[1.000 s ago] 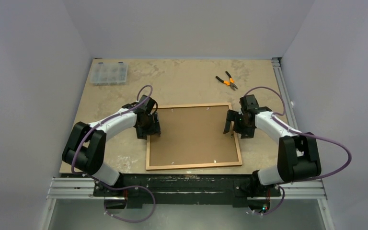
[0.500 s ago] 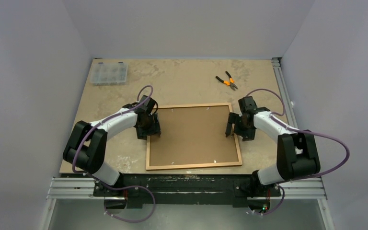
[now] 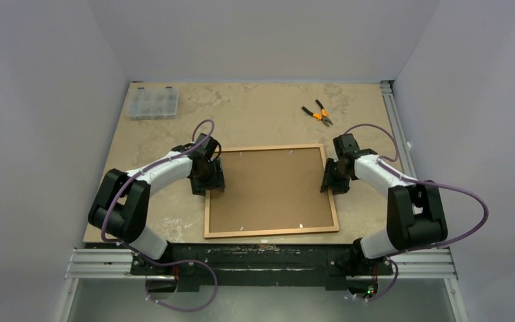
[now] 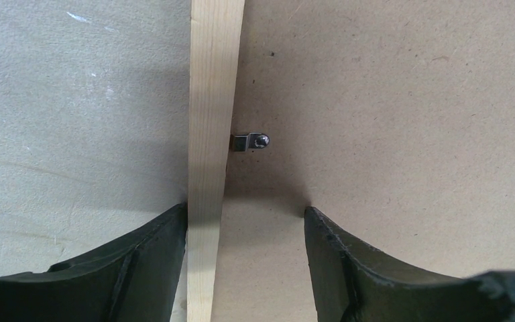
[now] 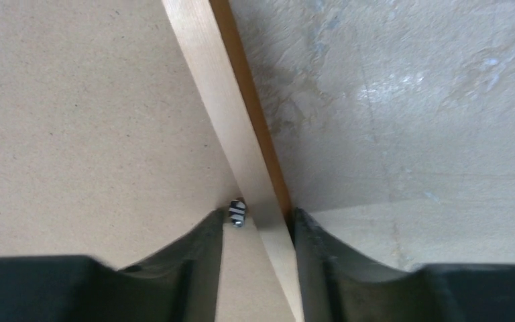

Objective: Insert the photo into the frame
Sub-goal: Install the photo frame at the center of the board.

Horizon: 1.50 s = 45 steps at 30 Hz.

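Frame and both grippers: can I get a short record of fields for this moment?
frame: lying flat, back side up
backing panel: seated inside the frame
photo: not visible
left gripper: open, straddling the left rail
right gripper: jaws close around the right rail, grip unclear
elsewhere: pliers, clear organizer box

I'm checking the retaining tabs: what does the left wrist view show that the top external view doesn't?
Left wrist only: a small metal tab turned from the rail of the frame over the backing panel. Top external only: the whole frame outline, the right gripper at its right rail, orange-handled pliers and a clear parts box at the far side. Both: the left gripper, jaws open astride the left rail.
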Available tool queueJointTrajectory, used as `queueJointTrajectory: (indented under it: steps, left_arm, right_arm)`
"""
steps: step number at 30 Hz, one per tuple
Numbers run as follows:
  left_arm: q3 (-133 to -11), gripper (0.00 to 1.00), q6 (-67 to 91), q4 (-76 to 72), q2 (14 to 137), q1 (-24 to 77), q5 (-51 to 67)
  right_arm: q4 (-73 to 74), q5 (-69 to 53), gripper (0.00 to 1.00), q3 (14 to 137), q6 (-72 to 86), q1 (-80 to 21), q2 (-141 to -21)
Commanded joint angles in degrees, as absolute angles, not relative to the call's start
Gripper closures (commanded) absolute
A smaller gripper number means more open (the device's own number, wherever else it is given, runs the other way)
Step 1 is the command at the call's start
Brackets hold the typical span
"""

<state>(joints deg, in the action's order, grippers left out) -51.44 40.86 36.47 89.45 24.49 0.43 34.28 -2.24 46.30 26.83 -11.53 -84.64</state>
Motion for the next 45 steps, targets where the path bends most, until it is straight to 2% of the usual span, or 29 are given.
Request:
queueJointTrajectory:
  steps: [1, 7, 15, 16, 21, 23, 25, 27, 31, 35, 39, 41, 45]
  left_arm:
    - [-52.3, 0.38, 40.27, 35.1, 89.93, 24.52, 0.63]
    - [-51.96, 0.38, 40.21, 35.0, 89.78, 24.53, 0.57]
    - [-51.82, 0.39, 40.08, 34.96, 89.7, 24.52, 0.64]
    - [-51.78, 0.39, 40.01, 34.96, 89.58, 24.5, 0.68]
    - [-51.8, 0.39, 39.73, 35.01, 88.55, 24.47, 0.7]
    - [-51.77, 0.39, 39.7, 35.01, 88.21, 24.45, 0.96]
    - [-51.77, 0.38, 39.65, 34.87, 87.95, 24.5, 1.26]
    - [-51.48, 0.39, 39.64, 34.32, 87.87, 24.47, 2.05]
    - [-51.66, 0.39, 39.72, 32.32, 87.81, 24.7, 4.71]
    - [-53.05, 0.38, 38.32, 34.08, 85.97, 24.92, 2.38]
    - [-54.84, 0.36, 37.04, 40.05, 83.51, 25.21, -6.13]
    - [-56.01, 0.3, 37.81, 44.38, 82.5, 25.28, -11.37]
    - [-57.79, 0.24, 38.37, 50.46, 78.43, 27.04, -19.57]
  right_arm:
    - [33.04, 0.61, 0.72, 46.66, 26.98, -11.6, -86.47]
    - [33.19, 1.21, 1.0, 47.24, 26.91, -11.51, -86.63]
    - [33.31, 0.6, 1.0, 47.46, 26.41, -11.55, -85.91]
    - [33.27, 0.31, 0.95, 47.53, 26.29, -11.55, -85.57]
    - [32.46, -4.78, 0.46, 47.95, 26.39, -11.49, -82.09]
    - [32.25, -6.28, 0.32, 48.05, 26.75, -11.47, -80.29]
    - [32.36, -7.46, 0.26, 48.3, 27.05, -11.51, -79.22]
    - [32.7, -8.23, 0.22, 48.64, 26.88, -11.5, -79.14]
    - [32.76, -8.8, 0.21, 48.88, 27.03, -11.49, -79.88]
    - [33.04, -9.4, 0.2, 48.57, 26.83, -11.51, -79.98]
    - [32.74, -10.88, 0.21, 47.1, 27.65, -11.6, -79.33]
    - [32.15, -11.87, 0.21, 46.04, 28.08, -11.59, -78.92]
    - [31.38, -12.57, 0.22, 44.13, 28.45, -11.85, -78.71]
